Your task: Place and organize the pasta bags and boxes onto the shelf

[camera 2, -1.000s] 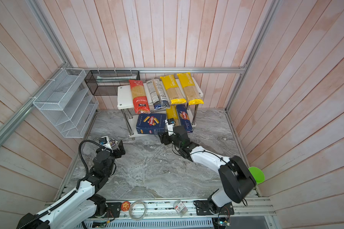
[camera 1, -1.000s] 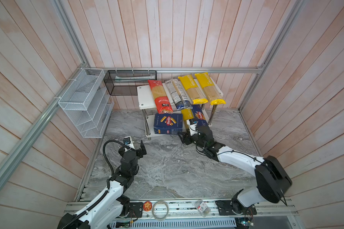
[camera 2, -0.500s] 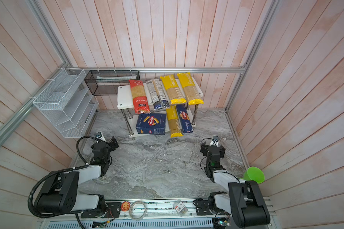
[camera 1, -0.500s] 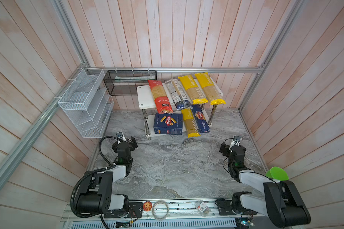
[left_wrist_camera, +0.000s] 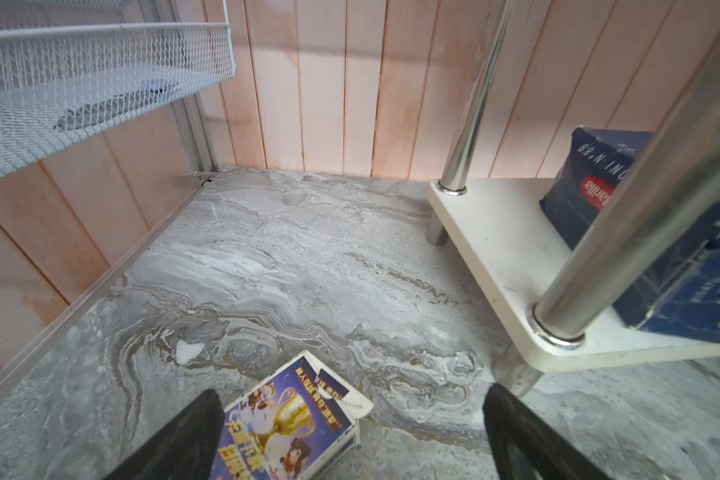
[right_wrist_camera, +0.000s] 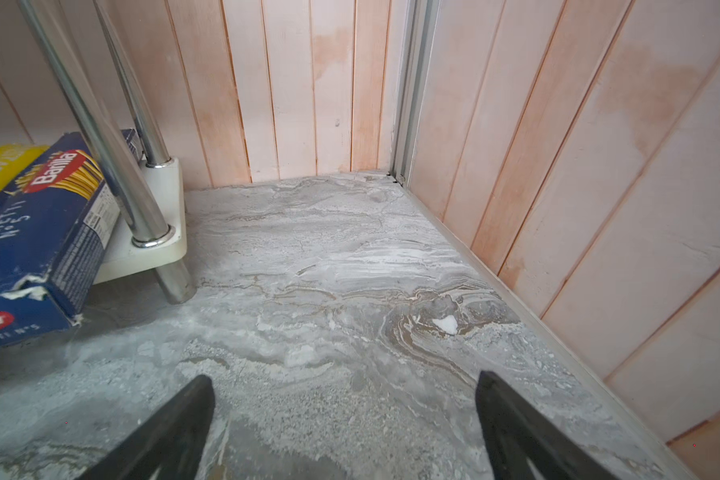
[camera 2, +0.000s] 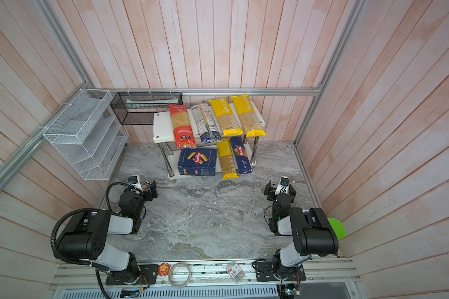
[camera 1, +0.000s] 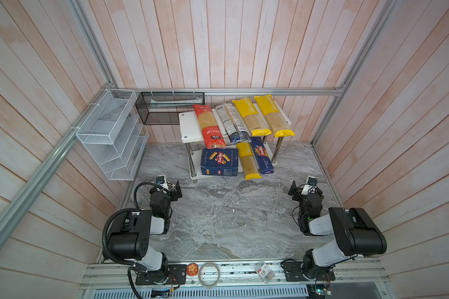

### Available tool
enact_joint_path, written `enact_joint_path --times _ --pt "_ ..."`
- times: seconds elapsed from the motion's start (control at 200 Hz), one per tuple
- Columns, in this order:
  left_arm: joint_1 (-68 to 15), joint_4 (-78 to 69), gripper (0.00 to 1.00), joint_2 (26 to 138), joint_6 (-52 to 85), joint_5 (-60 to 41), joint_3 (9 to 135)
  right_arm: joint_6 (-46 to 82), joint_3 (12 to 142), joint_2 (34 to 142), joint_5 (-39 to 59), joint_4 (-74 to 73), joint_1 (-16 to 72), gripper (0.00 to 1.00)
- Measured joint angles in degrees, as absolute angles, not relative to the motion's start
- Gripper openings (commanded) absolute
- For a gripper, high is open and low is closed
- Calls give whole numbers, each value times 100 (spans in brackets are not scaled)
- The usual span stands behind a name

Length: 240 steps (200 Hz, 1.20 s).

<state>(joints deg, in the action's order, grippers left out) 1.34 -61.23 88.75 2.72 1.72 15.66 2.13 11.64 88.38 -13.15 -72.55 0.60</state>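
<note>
The placing looks done. In a top view the shelf (camera 1: 188,126), at upper centre, carries four bags (camera 1: 252,117) on its top board and the wide Barilla box (camera 1: 219,161), a yellow bag (camera 1: 248,161) and the spaghetti box (camera 1: 262,158) below. At most, the overhanging ends need nudging in. The left end effector (left_wrist_camera: 350,395) and right end effector (right_wrist_camera: 341,378) sit low over the desk (camera 1: 231,220), jaws wide apart, both near the shelf's lower board. A small card box (left_wrist_camera: 292,419) lies between the left fingers, apparently ungripped.

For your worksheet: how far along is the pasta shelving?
Done: four spaghetti bags on the white tiered shelf's top board; both dark blue Barilla boxes and a yellow bag on its lower. In hand: nothing; left gripper, right gripper open. Left: perhaps straightening overhangs.
</note>
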Motion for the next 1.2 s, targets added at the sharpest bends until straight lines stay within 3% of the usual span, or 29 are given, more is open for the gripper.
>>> enact_joint_path --times 0.92,0.995,1.04,1.085,1.12,1.2 --pt "134 -6132 100 8875 257 104 1570 215 1227 8805 -1208 -7153 60 97" --pt "134 -6132 99 8875 257 102 1570 217 1227 8805 -1205 -7153 60 88" --pt "134 -6132 100 8875 257 102 1570 200 1227 8805 -1201 -7150 60 75" --pt "134 -6132 100 8875 257 97 1570 263 1227 8805 -1194 -7153 58 53" --pt "134 -6132 100 8875 255 86 1570 239 1227 8805 -1194 -7148 54 44" --pt "134 -6132 100 8875 255 67 1570 270 1227 8805 -1184 -7148 49 39"
